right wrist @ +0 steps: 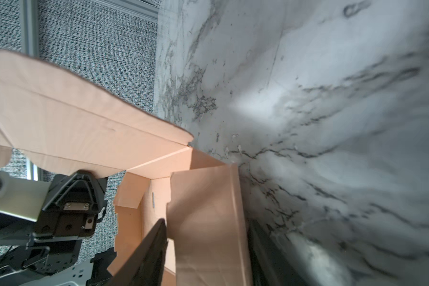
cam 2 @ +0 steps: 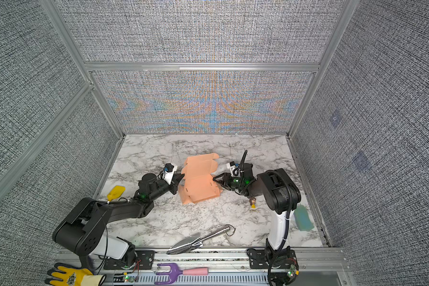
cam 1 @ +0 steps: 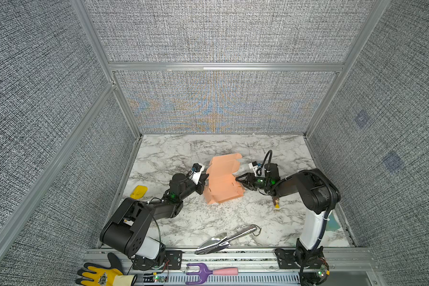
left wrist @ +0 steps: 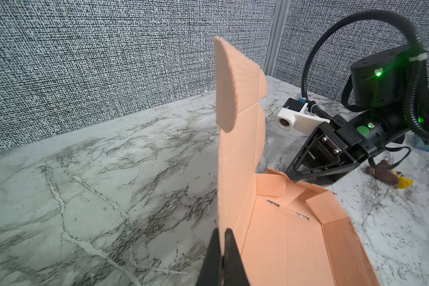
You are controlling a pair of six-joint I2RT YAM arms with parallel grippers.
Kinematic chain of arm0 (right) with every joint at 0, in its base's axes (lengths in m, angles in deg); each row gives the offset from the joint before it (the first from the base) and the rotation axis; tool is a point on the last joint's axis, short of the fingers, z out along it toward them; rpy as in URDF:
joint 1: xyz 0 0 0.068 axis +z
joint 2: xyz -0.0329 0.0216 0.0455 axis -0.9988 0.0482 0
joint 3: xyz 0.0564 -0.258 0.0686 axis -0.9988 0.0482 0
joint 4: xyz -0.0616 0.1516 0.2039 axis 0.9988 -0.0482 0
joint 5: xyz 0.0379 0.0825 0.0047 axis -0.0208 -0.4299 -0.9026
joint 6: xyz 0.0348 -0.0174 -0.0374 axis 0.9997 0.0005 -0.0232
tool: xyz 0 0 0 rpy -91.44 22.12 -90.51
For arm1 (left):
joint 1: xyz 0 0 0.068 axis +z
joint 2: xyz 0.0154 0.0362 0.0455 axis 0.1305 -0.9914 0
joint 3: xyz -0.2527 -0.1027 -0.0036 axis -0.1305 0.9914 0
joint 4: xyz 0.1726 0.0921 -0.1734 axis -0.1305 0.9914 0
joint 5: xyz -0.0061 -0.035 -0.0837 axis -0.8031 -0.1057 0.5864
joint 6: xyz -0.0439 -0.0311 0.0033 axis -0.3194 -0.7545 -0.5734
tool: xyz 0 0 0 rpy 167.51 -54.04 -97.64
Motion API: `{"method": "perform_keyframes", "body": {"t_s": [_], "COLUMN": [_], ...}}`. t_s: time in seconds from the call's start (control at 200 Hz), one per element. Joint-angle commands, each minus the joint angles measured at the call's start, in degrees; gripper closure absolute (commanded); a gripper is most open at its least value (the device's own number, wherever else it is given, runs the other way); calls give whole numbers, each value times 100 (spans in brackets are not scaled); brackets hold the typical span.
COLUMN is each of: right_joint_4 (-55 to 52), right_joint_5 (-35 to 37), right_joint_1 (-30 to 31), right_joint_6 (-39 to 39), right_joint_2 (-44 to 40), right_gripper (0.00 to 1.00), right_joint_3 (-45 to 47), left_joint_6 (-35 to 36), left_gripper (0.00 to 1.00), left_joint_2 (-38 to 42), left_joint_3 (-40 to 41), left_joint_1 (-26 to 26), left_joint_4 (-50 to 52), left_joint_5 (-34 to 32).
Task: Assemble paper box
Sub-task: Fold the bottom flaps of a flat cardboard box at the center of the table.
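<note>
Left gripper [left wrist: 222,239]: clenched on the upright lid edge of the paper box [cam 1: 222,184]; steadies the box
Right gripper [cam 1: 238,179]: jaws parted astride a side wall; probably to fold it
Paper box: half-formed, mid-table [cam 1: 174,153], between both grippers

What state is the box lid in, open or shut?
Open: the box lid stands upright, the inside exposed, its edge pinched by the left gripper.
</note>
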Motion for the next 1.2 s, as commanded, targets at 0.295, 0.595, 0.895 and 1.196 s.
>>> {"method": "perform_keyframes", "body": {"t_s": [0.295, 0.595, 0.895, 1.196], "right_joint_4": [774, -1015, -2481, -3012], "right_joint_5": [-278, 196, 956, 1260], "right_joint_1": [-30, 153, 230, 256], "right_joint_6": [598, -536, -1435, -1768], "right_joint_2": [-133, -502, -846, -1102], "right_gripper": [43, 43, 43, 43], "right_joint_3": [49, -225, -397, -508], "left_joint_6": [12, 12, 3, 36], "left_gripper": [100, 100, 100, 100], "left_joint_2": [-33, -7, 46, 72], "left_joint_3": [-34, -34, -34, -49], "left_joint_1": [-16, -25, -28, -60], "left_joint_4": [-17, 0, 18, 43], "left_joint_5": [-15, -24, -12, -24]}}
